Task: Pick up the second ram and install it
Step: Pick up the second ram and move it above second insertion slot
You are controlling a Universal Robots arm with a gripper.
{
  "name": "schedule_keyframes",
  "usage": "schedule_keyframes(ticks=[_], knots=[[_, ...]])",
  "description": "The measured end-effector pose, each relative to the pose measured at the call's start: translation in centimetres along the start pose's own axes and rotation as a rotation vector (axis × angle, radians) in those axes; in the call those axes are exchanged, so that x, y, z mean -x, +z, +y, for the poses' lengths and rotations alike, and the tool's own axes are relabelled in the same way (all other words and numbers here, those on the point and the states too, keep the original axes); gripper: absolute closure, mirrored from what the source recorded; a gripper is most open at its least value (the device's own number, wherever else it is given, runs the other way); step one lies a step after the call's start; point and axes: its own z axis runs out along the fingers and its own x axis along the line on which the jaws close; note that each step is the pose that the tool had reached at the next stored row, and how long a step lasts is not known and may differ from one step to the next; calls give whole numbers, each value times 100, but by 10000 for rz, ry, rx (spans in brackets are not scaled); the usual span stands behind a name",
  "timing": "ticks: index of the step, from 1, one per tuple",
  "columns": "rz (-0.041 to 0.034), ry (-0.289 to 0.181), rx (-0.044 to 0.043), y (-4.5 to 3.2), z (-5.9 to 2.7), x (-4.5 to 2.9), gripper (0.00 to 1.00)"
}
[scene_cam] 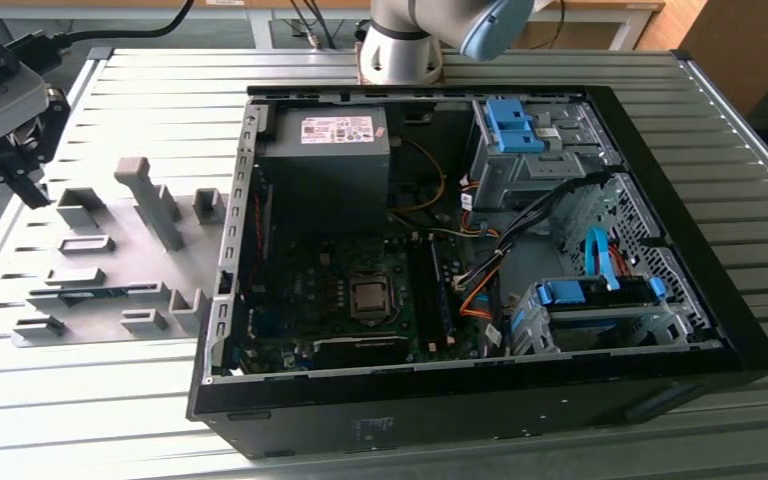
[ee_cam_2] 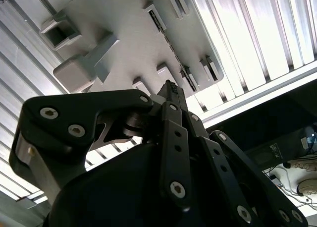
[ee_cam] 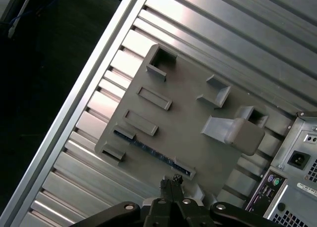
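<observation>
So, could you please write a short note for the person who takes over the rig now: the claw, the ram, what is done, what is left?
Claw: shut, holds nothing, hangs in the air near the grey holder plate.
Second ram: stands on its edge in the holder blocks on that plate, not touched by the claw.
Computer case: open, beside the plate.
Done: nothing yet for this ram.
Left: both the pick-up and the install in the motherboard slots.
</observation>
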Motion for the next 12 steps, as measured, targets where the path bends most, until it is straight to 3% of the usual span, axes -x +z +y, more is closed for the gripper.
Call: schedule_keyframes(ticks=[12], knots=[[2, -80, 1, 0, 0, 0, 89]])
